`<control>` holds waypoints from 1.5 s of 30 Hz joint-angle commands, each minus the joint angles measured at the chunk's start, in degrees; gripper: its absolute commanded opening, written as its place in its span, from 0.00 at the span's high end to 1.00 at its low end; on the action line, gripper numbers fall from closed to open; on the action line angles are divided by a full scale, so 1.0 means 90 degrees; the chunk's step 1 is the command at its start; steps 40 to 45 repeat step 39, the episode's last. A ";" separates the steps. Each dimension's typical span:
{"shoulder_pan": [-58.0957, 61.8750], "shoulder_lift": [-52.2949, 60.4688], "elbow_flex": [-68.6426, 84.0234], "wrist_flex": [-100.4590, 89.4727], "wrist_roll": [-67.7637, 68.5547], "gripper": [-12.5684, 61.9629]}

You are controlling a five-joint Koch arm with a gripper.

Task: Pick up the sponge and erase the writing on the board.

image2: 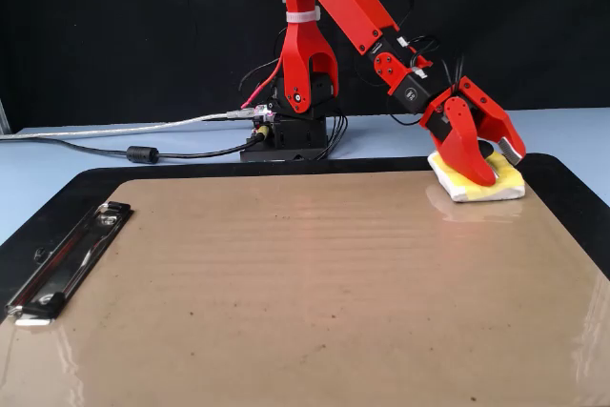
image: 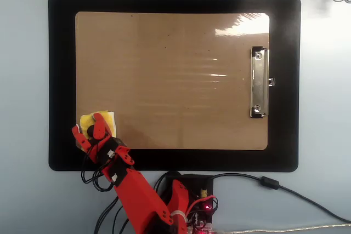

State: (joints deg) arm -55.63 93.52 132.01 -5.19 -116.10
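Sponge [image2: 477,181] sits on the board's [image2: 305,293] corner between the spread-apart fingers of the hand [image2: 501,166]

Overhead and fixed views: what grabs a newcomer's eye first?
The red arm's gripper stands with its jaws spread over the yellow sponge, which lies at the corner of the board nearest the arm's base, lower left in the overhead view. The glossy tan board fills the black mat, silver clip on its right short side there. No writing shows on it.
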 commanded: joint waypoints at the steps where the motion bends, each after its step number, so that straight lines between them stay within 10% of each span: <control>1: -0.0020 0.0469 -0.0645 0.0000 -0.0254 0.39; 6: 0.1299 0.1895 -0.1621 0.3320 0.0068 0.39; 13: 0.5020 0.4580 -0.1631 1.0146 0.4697 0.39; 17: 0.6758 0.4160 -0.0967 1.0244 0.5342 0.39; 45: 0.6748 0.4512 0.1055 1.0205 0.5342 0.37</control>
